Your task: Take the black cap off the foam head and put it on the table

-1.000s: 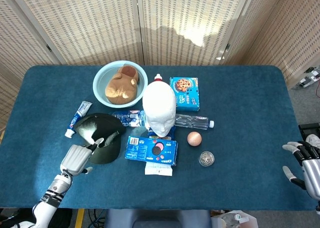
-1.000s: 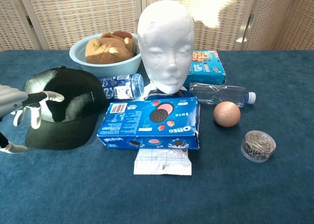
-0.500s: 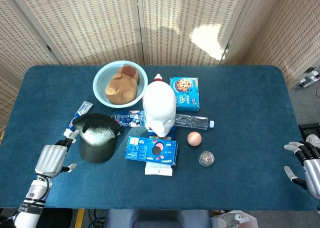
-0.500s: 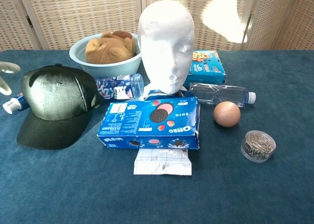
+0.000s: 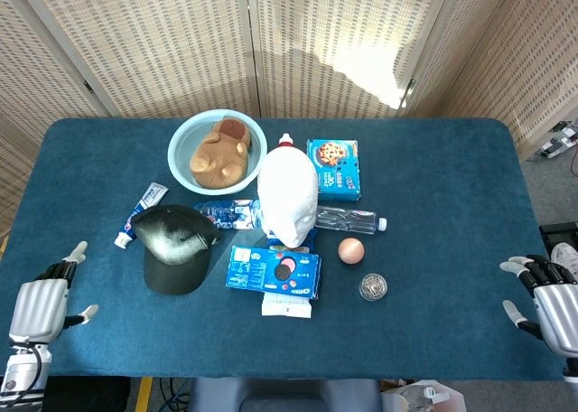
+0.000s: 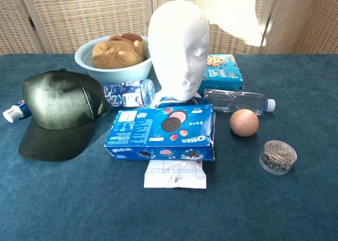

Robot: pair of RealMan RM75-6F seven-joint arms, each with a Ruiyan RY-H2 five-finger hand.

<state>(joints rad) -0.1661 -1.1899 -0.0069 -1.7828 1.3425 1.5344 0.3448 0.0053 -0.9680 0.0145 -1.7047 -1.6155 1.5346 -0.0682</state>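
Black cap (image 5: 174,248) on table (image 5: 433,204), beside bare foam head (image 5: 287,198) — left hand (image 5: 38,305) and right hand (image 5: 551,301) spread, empty.

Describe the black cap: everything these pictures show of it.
The black cap sits crown up on the blue table, off the foam head, which is bare. Its fabric looks shiny, satin-like, with a button on top and seams across the crown. The brim points toward the robot and lies flat on the cloth. It stands left of the cookie box, beside a toothpaste tube. Neither hand touches it.
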